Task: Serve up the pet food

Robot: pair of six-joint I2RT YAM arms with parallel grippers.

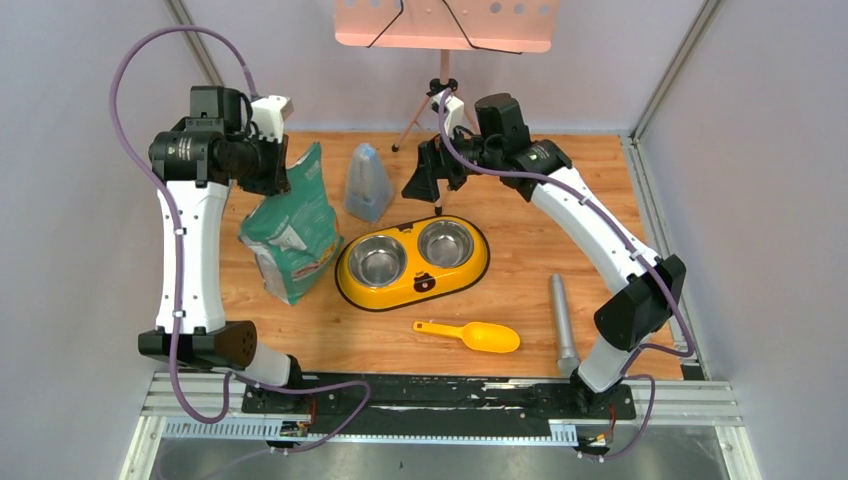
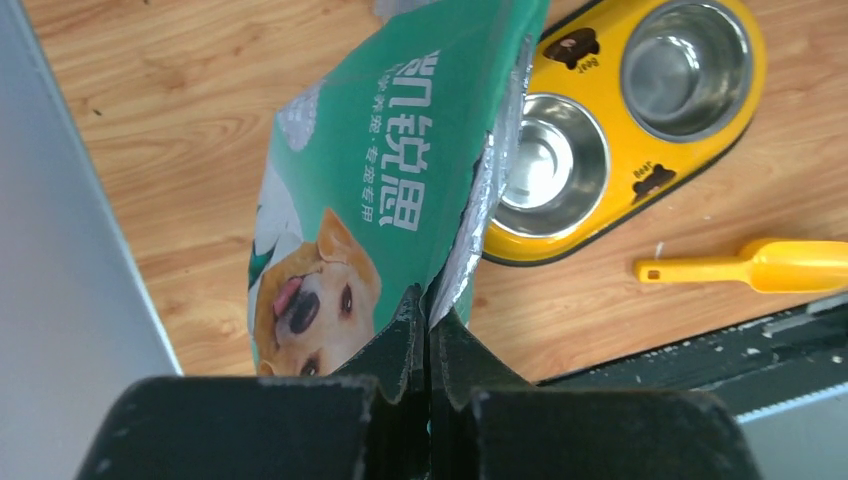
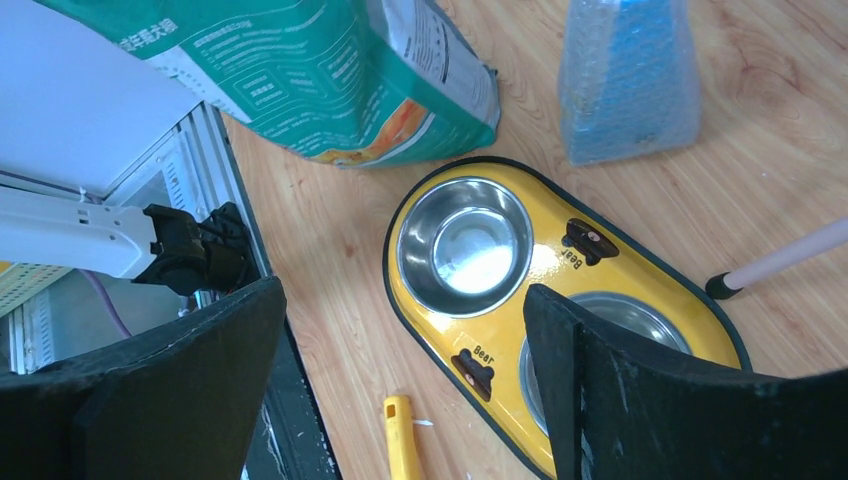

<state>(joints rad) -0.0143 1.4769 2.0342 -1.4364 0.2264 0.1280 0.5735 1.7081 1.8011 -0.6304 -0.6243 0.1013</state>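
The pet food itself I cannot see: no brown pellets show in any view, and both steel cups of the yellow double bowl (image 1: pixel 412 262) are bare. My judgement is that it is inside the green-and-white bag (image 1: pixel 295 235), which stands on the wooden table (image 1: pixel 520 250) just left of the bowl. My left gripper (image 2: pixel 425 310) is pinched tight on the bag's top edge, right beside the strip of silver lining where the mouth gapes. My right gripper (image 3: pixel 402 295) hangs above the bowl with its jaws wide apart and nothing between them. The orange-yellow scoop (image 1: pixel 470 335) lies in front of the bowl, apart from both grippers.

I take the step in hand to be securing the bag, with serving not yet begun. The next move, as I judge it, calls for my left gripper to let go of the bag's top and grip it anew while my right moves toward the bag. One pinch on a soft bag may let it sag or twist, so I would move the left arm slowly
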